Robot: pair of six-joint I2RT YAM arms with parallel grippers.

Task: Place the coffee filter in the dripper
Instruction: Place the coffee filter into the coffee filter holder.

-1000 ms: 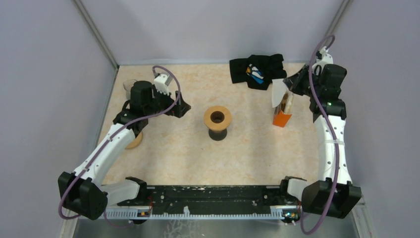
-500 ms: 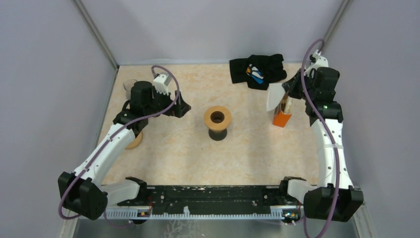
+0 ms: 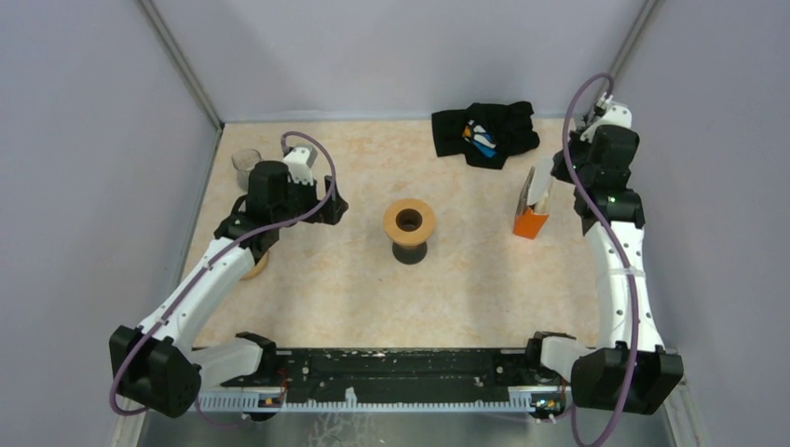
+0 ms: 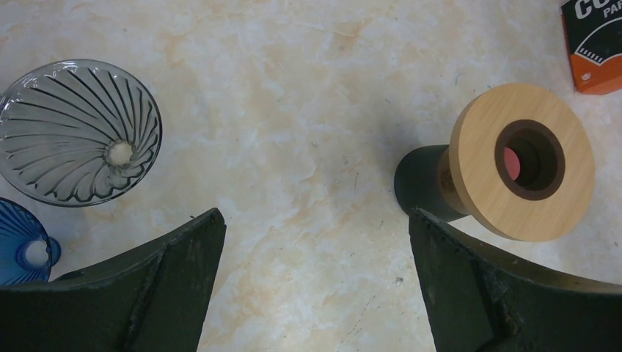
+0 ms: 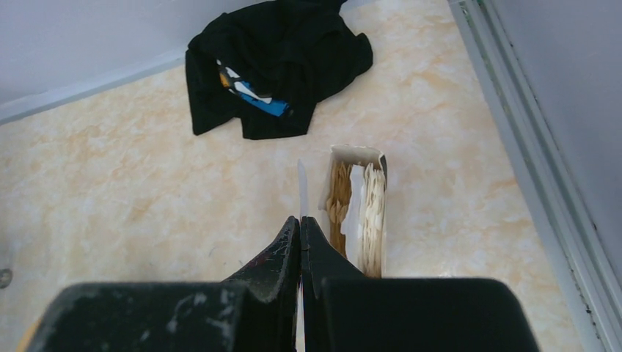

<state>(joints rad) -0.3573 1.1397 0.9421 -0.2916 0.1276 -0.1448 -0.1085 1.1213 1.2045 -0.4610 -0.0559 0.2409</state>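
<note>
Worktop (image 3: pixel 326 289): broad bare stretch before the arm bases. Wooden stand (image 3: pixel 408 228): upright at centre, free room all round. Orange filter box (image 3: pixel 529 222): upright, open-topped, right of the stand; bare lane between them. Coffee filter (image 5: pixel 301 183): edge-on in the closed right fingers (image 5: pixel 275 257), just beside the box mouth, not touching. Black cloth (image 3: pixel 483 132): heaped at the far edge behind the box. Glass dripper (image 4: pixel 77 132), blue dripper (image 4: pixel 22 253): side by side, left of the stand, well apart from it. Right wall (image 3: pixel 717 186): near the box.
</note>
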